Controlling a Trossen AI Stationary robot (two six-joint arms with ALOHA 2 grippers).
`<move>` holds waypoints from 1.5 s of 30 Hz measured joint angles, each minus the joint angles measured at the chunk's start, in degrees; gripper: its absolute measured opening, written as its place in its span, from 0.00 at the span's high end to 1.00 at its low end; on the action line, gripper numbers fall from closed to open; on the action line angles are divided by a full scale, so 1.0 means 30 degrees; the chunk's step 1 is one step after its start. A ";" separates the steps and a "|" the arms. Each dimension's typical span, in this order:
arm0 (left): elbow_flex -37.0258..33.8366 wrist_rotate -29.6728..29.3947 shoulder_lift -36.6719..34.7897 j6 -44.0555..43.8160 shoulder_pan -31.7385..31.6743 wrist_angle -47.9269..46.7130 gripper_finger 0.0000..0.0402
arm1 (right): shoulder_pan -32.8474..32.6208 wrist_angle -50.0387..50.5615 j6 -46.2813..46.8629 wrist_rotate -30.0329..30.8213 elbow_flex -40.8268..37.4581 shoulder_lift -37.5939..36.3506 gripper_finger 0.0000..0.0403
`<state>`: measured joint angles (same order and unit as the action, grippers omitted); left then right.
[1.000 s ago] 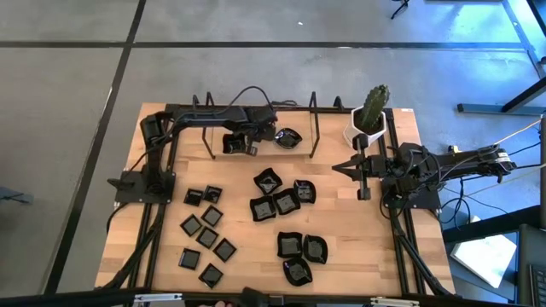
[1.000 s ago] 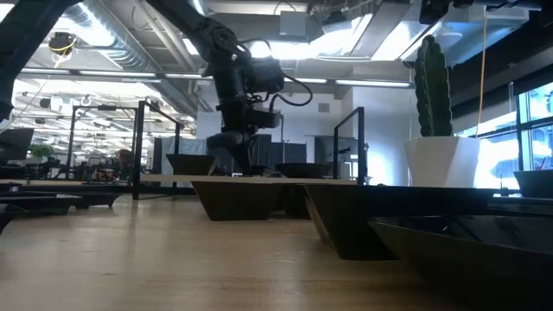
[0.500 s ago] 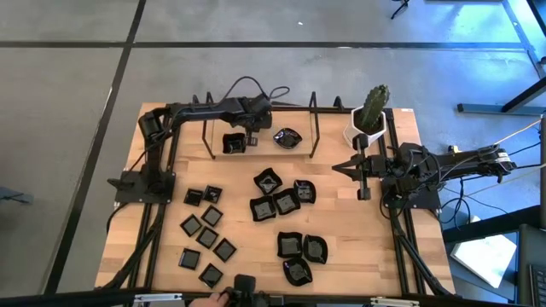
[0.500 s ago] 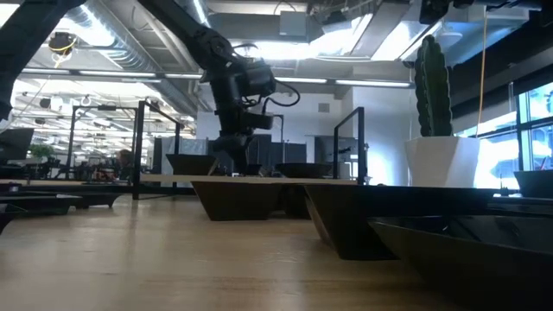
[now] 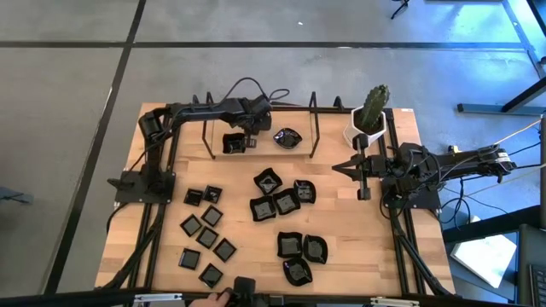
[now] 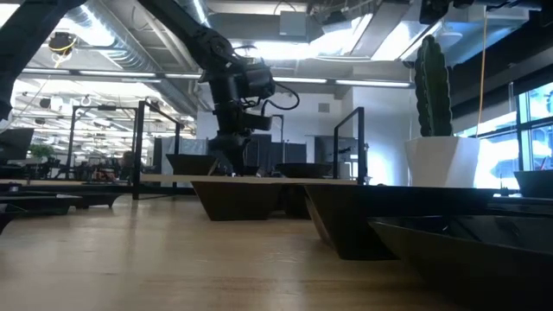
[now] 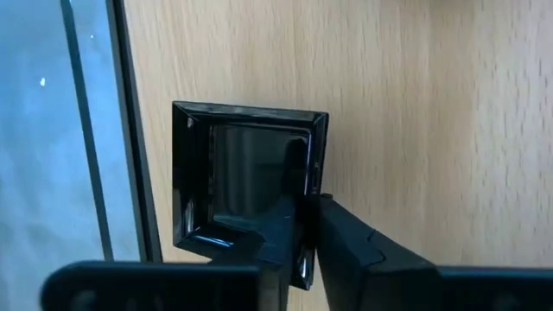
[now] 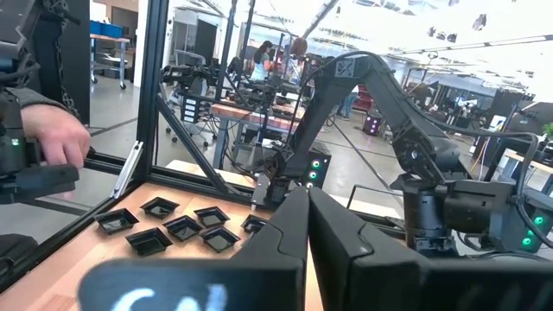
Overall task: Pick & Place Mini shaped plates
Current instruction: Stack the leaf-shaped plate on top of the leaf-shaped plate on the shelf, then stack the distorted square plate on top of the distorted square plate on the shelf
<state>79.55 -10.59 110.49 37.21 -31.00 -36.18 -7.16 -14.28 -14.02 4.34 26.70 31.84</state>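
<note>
My left gripper point(image 7: 308, 226) seems to pinch the square plate's point(image 7: 246, 177) rim near the tabletop's far edge; right gripper point(image 8: 307, 226) clenched.

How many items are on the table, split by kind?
small flat square plates: 9
larger raised-rim plates, square or wavy-edged: 9
white cactus pot: 1
Total: 19
</note>
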 joint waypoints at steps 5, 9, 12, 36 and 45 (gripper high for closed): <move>0.0000 -0.0016 0.0002 0.0117 0.0221 0.0000 0.79 | 0.0000 0.0000 0.0000 -0.0007 0.0000 -0.0001 0.97; 0.0000 -0.0586 0.0002 0.0142 0.0567 0.0000 0.73 | 0.0000 0.0000 0.0000 -0.0007 0.0000 0.0000 0.97; 0.0328 -0.1555 0.0012 0.0277 0.0837 -0.0680 0.69 | 0.0000 0.0004 0.0000 -0.0007 0.0000 0.0003 0.97; -0.5794 1.3511 -1.9203 -0.7748 0.4262 -0.0530 0.98 | 0.0006 -0.0468 0.0563 -0.1753 0.0007 0.0006 0.97; -1.4392 0.6854 -2.7412 -1.5154 1.0734 1.0568 0.99 | 0.0000 -0.0609 0.2764 -0.2688 0.0007 -0.0030 0.97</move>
<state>36.37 9.97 28.26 -8.25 1.21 -4.48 -7.16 -16.11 -5.73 -3.73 26.72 31.75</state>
